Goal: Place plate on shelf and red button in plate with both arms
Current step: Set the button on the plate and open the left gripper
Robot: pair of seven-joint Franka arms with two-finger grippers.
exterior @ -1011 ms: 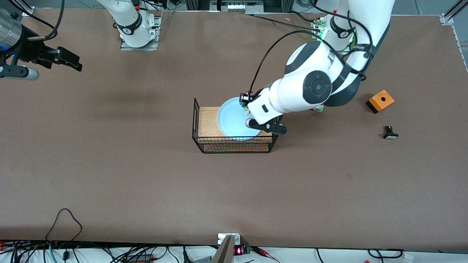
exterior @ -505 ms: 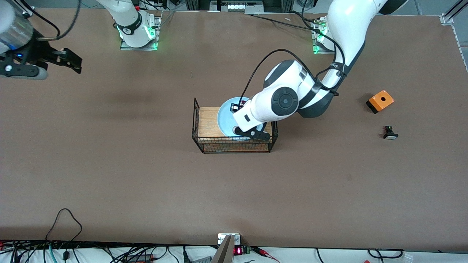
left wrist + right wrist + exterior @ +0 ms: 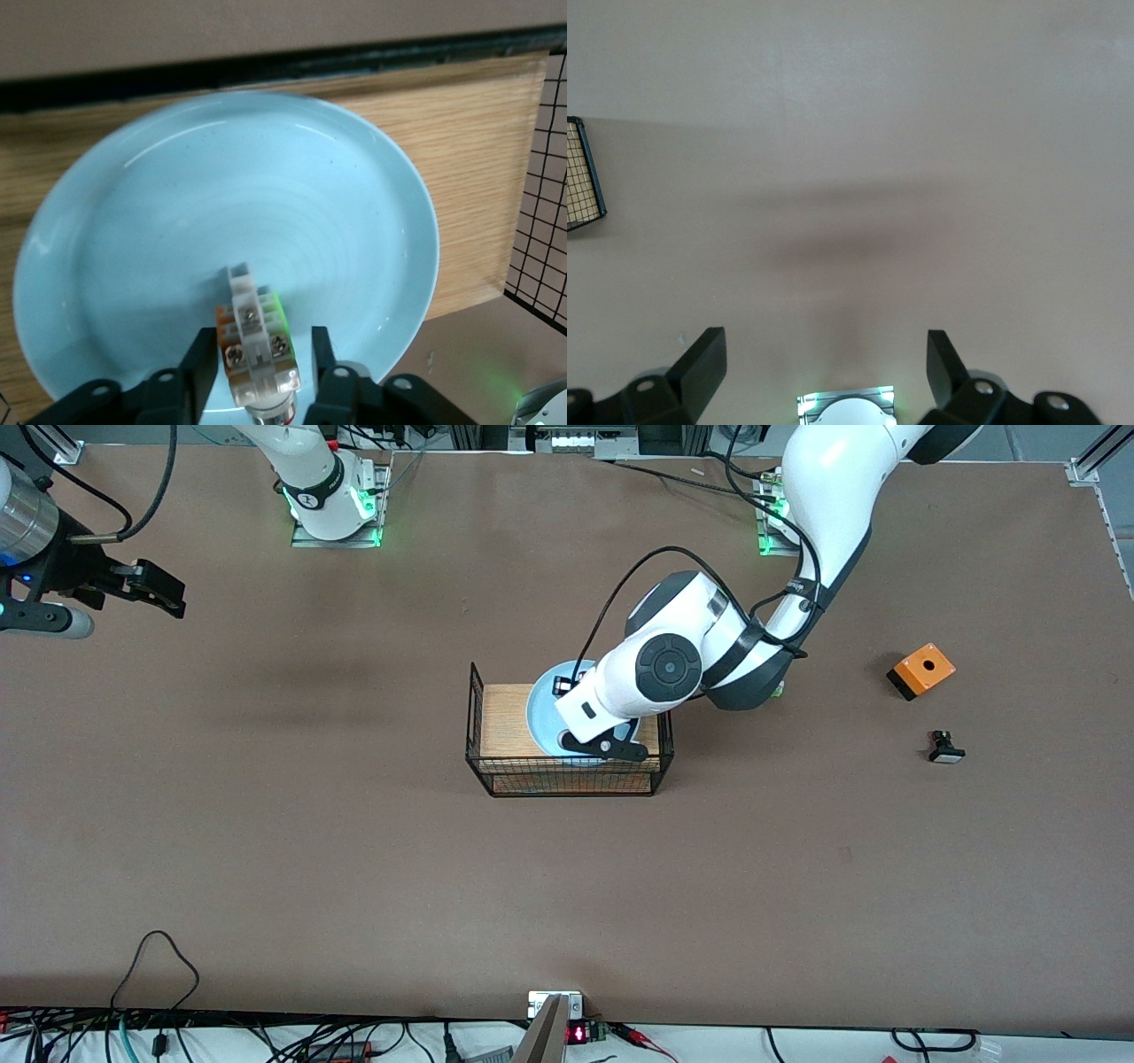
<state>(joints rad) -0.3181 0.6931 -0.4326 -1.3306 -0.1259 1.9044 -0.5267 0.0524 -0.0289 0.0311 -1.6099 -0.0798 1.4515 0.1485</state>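
So the plate (image 3: 221,239) is a round, shallow, glossy light-blue one, lying flat on the wooden board (image 3: 469,177) inside the wire rack (image 3: 567,779). The red button (image 3: 257,341) is a tiny white switch with orange and green bits, let go on the plate between the left gripper's opening fingers.

Counting the things on the brown surface (image 3: 354,850)

There are two robot arms. There is one blue plate (image 3: 542,713), one wire basket (image 3: 567,775) with one wood board (image 3: 503,722), one orange box (image 3: 921,670), one black switch (image 3: 945,747), and one small switch (image 3: 255,343) resting on the plate.
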